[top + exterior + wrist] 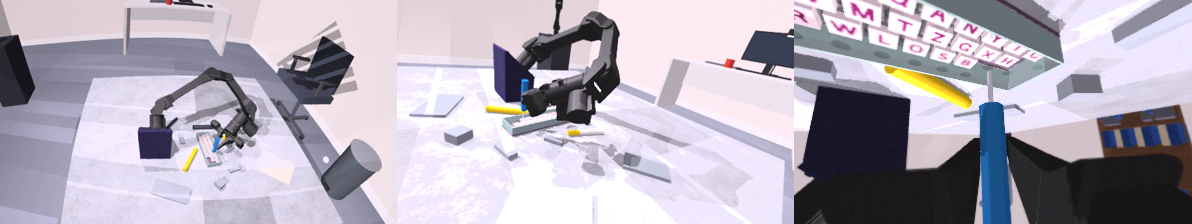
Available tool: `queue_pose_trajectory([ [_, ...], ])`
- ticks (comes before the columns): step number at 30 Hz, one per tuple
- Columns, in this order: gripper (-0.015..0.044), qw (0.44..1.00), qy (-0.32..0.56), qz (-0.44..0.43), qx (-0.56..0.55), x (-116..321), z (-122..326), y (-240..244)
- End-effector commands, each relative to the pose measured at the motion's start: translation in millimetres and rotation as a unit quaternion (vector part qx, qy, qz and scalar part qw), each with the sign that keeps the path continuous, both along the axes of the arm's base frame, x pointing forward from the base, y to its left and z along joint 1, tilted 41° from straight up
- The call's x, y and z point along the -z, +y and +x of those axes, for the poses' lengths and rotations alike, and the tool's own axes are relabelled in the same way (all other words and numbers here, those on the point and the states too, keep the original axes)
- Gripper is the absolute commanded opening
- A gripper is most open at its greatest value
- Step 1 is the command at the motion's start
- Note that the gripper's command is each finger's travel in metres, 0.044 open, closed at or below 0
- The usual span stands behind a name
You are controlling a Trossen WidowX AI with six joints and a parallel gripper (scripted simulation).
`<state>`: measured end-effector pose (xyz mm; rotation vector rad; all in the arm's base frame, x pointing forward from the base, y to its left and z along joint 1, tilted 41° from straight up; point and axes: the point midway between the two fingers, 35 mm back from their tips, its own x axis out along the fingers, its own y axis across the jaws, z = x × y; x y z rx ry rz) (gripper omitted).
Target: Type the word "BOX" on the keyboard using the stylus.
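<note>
The step in hand is judged to be a key press, most likely the "X" that ends the word; the pale, rectangular keyboard with a grey-green case and pink-lettered keys point(207, 145) point(535, 126) point(1034, 40) lies on the light, mottled rug point(109, 164) point(433, 174) point(1129, 95).

The black two-fingered end effector point(219, 140) point(526, 102) point(993, 143) is closed on the blue cylindrical stylus with a thin grey tip point(216, 144) point(524, 92) point(994, 165); the stylus stands over the keyboard, near-upright in the exterior view, its tip at the end of the keyboard that carries the white square "X" key point(988, 54). The tip shows just beside that key, between the white square "B" key point(965, 62) and the white square "H" key point(1008, 61); contact and key travel cannot be confirmed. Whether "B" and "O" have been entered cannot be told either.

The next move calls for the tip to be centred on "X", then driven firmly down and lifted clear, with the grip maintained; a small sideways error could strike "B" or "H" instead, and a weak grip could let the stylus slide upward under load. The yellow plastic cylinder point(190, 160) point(504, 110) point(929, 87) beside the keyboard requires no action.
</note>
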<state>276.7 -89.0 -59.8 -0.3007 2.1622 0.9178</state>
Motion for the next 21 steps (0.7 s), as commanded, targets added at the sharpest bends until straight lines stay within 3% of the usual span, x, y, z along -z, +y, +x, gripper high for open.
queue_pose_trajectory([
  [1,0.0081,1.0,-0.001,0.0,0.003,1.9,0.8,1.8],
  [21,0.0081,1.0,-0.001,0.0,0.003,8.0,2.0,7.0],
])
